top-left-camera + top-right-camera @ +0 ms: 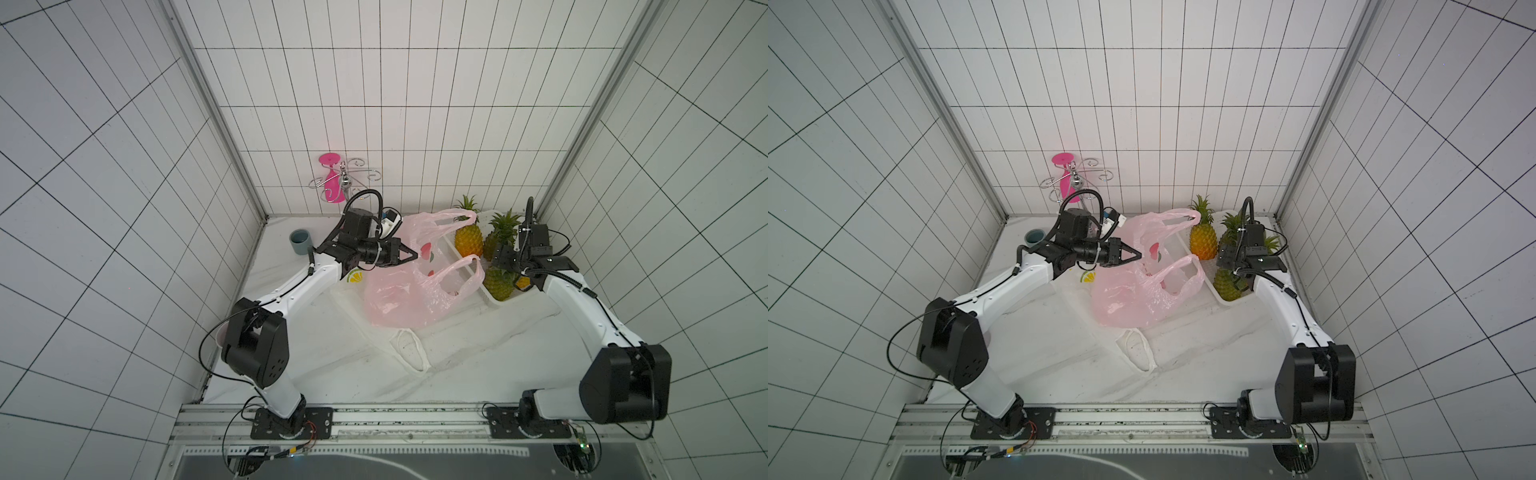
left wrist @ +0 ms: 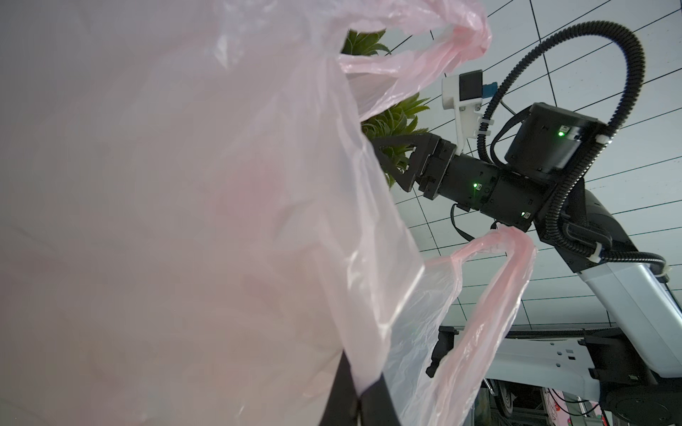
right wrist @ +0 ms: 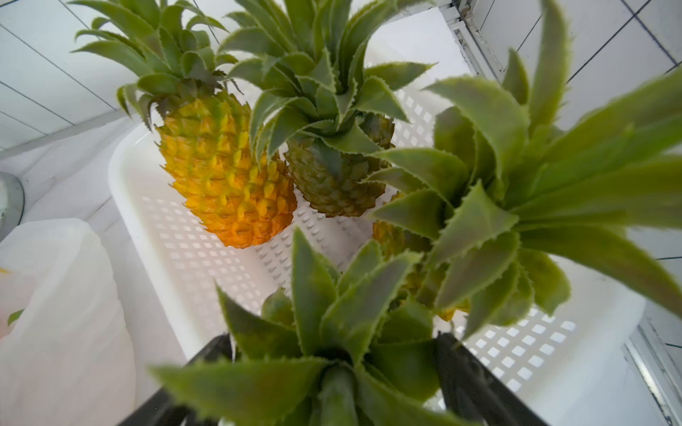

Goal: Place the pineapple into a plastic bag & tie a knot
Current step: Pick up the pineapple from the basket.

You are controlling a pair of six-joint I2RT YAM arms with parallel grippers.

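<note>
A pink plastic bag [image 1: 399,299] [image 1: 1129,299] lies slumped mid-table, its mouth lifted and both handles standing up. My left gripper [image 1: 415,254] [image 1: 1139,252] is shut on the bag's rim; in the left wrist view the film [image 2: 184,184] rises from between its closed fingers [image 2: 360,394]. Several pineapples stand in a white basket [image 3: 147,221] at the back right. My right gripper [image 1: 500,264] [image 1: 1227,259] [image 3: 334,339] hangs over the nearest greenish pineapple [image 1: 498,284] [image 1: 1229,286]. Its jaws stand wide, one on each side of the leafy crown [image 3: 332,313].
A yellow pineapple [image 1: 468,241] [image 3: 225,177] stands at the basket's far end, beside the bag's upper handle. A white bag [image 1: 411,349] lies flat partly under the pink one. A grey-blue cup [image 1: 300,242] and a wire rack with a pink glass [image 1: 332,183] stand at the back left.
</note>
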